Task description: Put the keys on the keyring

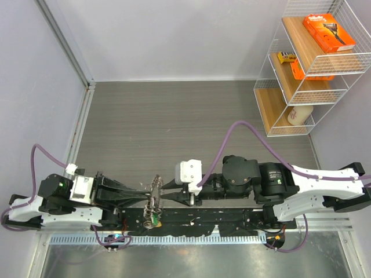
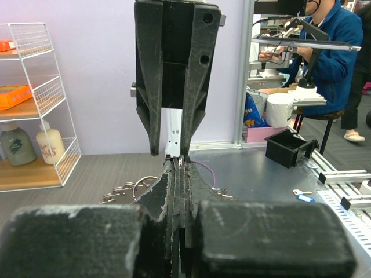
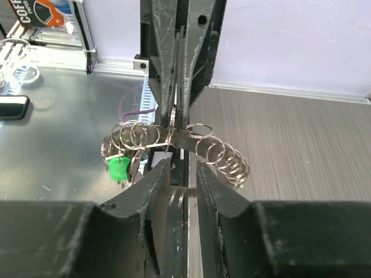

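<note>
Between my left claw (image 3: 175, 119) and right claw (image 3: 181, 164), above the worktop's (image 1: 174, 127) near edge, hangs the keyring (image 3: 215, 152): left pinched shut on it, right a quarter open, straddling it. Light, stiff, slippery wire (everything on it dangles loose); I'd grip the bare ring.

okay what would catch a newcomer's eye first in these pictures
At the near centre, the left gripper pinches the keyring, a bristling bunch of silver rings with a bright green tag. The right gripper faces it tip to tip, jaws apart. Far right, a white wire shelf holds orange boxes.
</note>
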